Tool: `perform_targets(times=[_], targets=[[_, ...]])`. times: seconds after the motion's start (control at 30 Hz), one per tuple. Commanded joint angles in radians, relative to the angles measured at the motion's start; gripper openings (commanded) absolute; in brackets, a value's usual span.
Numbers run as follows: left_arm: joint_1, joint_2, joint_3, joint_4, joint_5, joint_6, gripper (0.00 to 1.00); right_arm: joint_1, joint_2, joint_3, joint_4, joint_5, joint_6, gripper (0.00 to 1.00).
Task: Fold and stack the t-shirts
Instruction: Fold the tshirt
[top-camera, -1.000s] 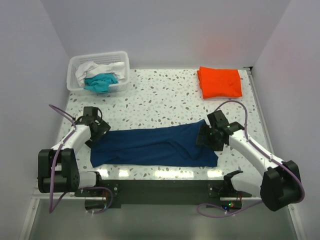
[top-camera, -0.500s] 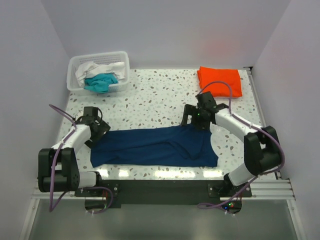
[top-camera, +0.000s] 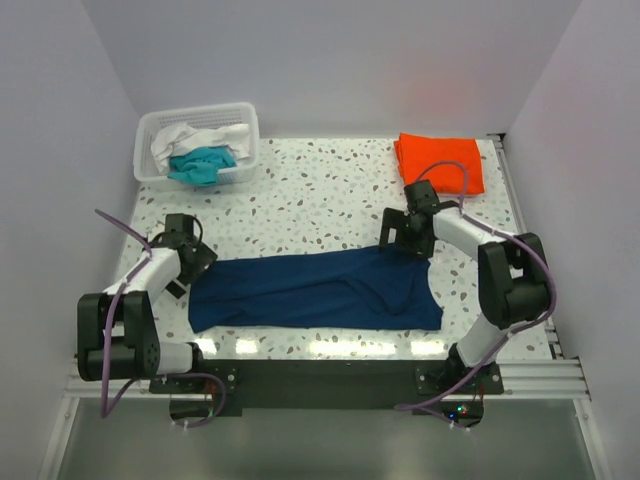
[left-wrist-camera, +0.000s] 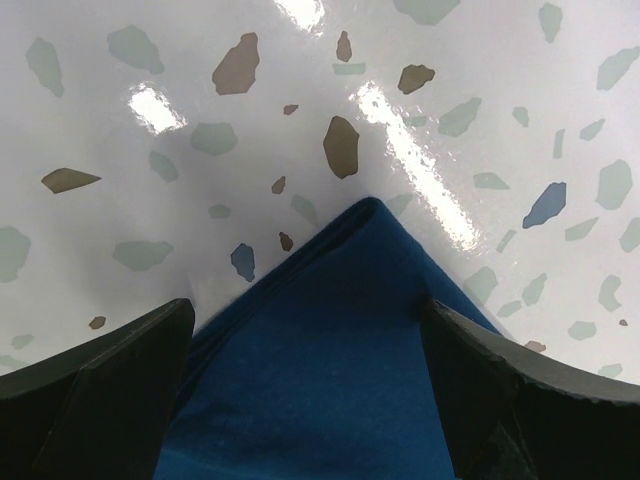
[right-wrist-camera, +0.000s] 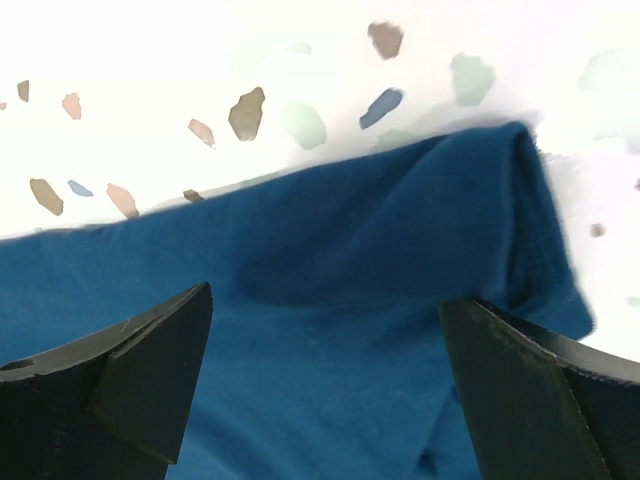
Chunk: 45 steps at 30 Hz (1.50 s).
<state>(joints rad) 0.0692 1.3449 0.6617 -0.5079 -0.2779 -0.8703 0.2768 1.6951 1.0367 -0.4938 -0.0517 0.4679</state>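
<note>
**A:** What does the top view show?

**B:** The navy t-shirt (top-camera: 315, 290) lies spread flat on the near part of the table (top-camera: 330, 200). The left gripper (top-camera: 190, 258) is at its left end and the right gripper (top-camera: 402, 240) at its far right corner. The orange t-shirt (top-camera: 440, 163) lies folded at the far right.

**A:** And the left wrist view?

**B:** The fingers (left-wrist-camera: 100, 390) stand wide apart. A navy corner lies between them, not clamped.

**A:** The right wrist view?

**B:** There also the fingers (right-wrist-camera: 130, 370) are apart, above a folded navy edge.

Clear counter in the middle, crowded edges.
Bare counter (top-camera: 320, 200) runs between basket (top-camera: 250, 145) back left and orange shirt (top-camera: 440, 163) back right; navy shirt (top-camera: 315, 290) fills the near strip, left arm (top-camera: 150, 271) and right arm (top-camera: 461, 233) flanking it.
</note>
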Motion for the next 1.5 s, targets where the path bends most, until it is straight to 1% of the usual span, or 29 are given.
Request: perform_targets(times=[0.0, 0.03, 0.07, 0.1, 0.13, 0.17, 0.2, 0.27, 0.3, 0.33, 0.37, 0.4, 0.47, 0.5, 0.57, 0.6, 0.63, 0.67, 0.7, 0.8, 0.83, 0.87, 0.97, 1.17, 1.27, 1.4, 1.47], targets=[[0.009, -0.009, 0.038, -0.02, -0.024, 0.013, 1.0, -0.011, -0.073, 0.06, -0.023, -0.055, -0.101, 0.99], [0.009, -0.024, 0.045, -0.018, -0.011, 0.016, 1.0, -0.01, -0.103, 0.063, -0.025, -0.097, -0.138, 0.99], [0.009, -0.032, 0.068, -0.02, -0.001, 0.017, 1.0, 0.004, -0.171, 0.063, -0.028, -0.143, -0.153, 0.99], [0.009, -0.041, 0.081, -0.021, 0.011, 0.02, 1.0, 0.016, -0.207, 0.063, -0.034, -0.151, -0.172, 0.99], [0.009, -0.059, 0.096, -0.027, 0.013, 0.024, 1.0, 0.034, -0.242, 0.062, -0.058, -0.143, -0.208, 0.99], [0.009, -0.072, 0.128, -0.044, 0.016, 0.025, 1.0, 0.08, -0.279, 0.06, -0.075, -0.128, -0.227, 0.99], [0.007, -0.082, 0.144, -0.056, 0.022, 0.027, 1.0, 0.11, -0.334, 0.057, -0.094, -0.082, -0.238, 0.99], [0.006, -0.124, 0.177, -0.092, 0.023, 0.03, 1.0, 0.178, -0.374, 0.043, -0.158, -0.044, -0.249, 0.99], [0.007, -0.139, 0.182, -0.099, 0.028, 0.031, 1.0, 0.253, -0.397, 0.034, -0.173, -0.013, -0.249, 0.99], [0.006, -0.174, 0.182, -0.104, 0.042, 0.039, 1.0, 0.295, -0.403, 0.025, -0.208, 0.005, -0.244, 0.99], [0.006, -0.191, 0.182, -0.121, 0.051, 0.042, 1.0, 0.38, -0.408, 0.001, -0.219, 0.021, -0.245, 0.99], [0.006, -0.22, 0.181, -0.132, 0.075, 0.048, 1.0, 0.416, -0.41, -0.01, -0.238, 0.035, -0.245, 0.98], [0.006, -0.245, 0.171, -0.162, 0.107, 0.063, 1.0, 0.478, -0.399, -0.047, -0.244, 0.033, -0.236, 0.97], [0.004, -0.271, 0.165, -0.17, 0.14, 0.07, 1.0, 0.49, -0.393, -0.062, -0.236, 0.03, -0.232, 0.95], [0.004, -0.299, 0.144, -0.194, 0.154, 0.085, 1.0, 0.521, -0.359, -0.095, -0.23, 0.026, -0.226, 0.91], [0.004, -0.326, 0.138, -0.202, 0.157, 0.088, 1.0, 0.53, -0.344, -0.102, -0.226, 0.024, -0.232, 0.85], [0.004, -0.34, 0.124, -0.21, 0.157, 0.096, 1.0, 0.535, -0.312, -0.115, -0.226, 0.041, -0.235, 0.82], [0.004, -0.352, 0.118, -0.222, 0.154, 0.099, 1.0, 0.541, -0.298, -0.119, -0.223, 0.049, -0.233, 0.74], [0.003, -0.374, 0.112, -0.225, 0.146, 0.103, 1.0, 0.539, -0.281, -0.124, -0.226, 0.071, -0.223, 0.73], [0.004, -0.398, 0.099, -0.23, 0.131, 0.109, 1.0, 0.539, -0.241, -0.107, -0.22, 0.088, -0.224, 0.6], [0.006, -0.397, 0.104, -0.231, 0.131, 0.117, 1.0, 0.539, -0.236, -0.104, -0.221, 0.095, -0.222, 0.59], [0.004, -0.397, 0.107, -0.239, 0.128, 0.119, 1.0, 0.539, -0.224, -0.098, -0.226, 0.117, -0.219, 0.57], [0.006, -0.386, 0.107, -0.241, 0.123, 0.119, 1.0, 0.539, -0.2, -0.098, -0.232, 0.11, -0.21, 0.52], [0.006, -0.357, 0.107, -0.235, 0.129, 0.125, 1.0, 0.539, -0.152, -0.102, -0.226, 0.115, -0.184, 0.5], [0.006, -0.36, 0.105, -0.233, 0.131, 0.126, 1.0, 0.541, -0.129, -0.089, -0.236, 0.141, -0.178, 0.49], [0.004, -0.368, 0.099, -0.23, 0.128, 0.125, 1.0, 0.539, -0.097, -0.078, -0.255, 0.159, -0.164, 0.36], [0.004, -0.366, 0.101, -0.231, 0.126, 0.125, 1.0, 0.538, -0.1, -0.076, -0.265, 0.191, -0.152, 0.33]])
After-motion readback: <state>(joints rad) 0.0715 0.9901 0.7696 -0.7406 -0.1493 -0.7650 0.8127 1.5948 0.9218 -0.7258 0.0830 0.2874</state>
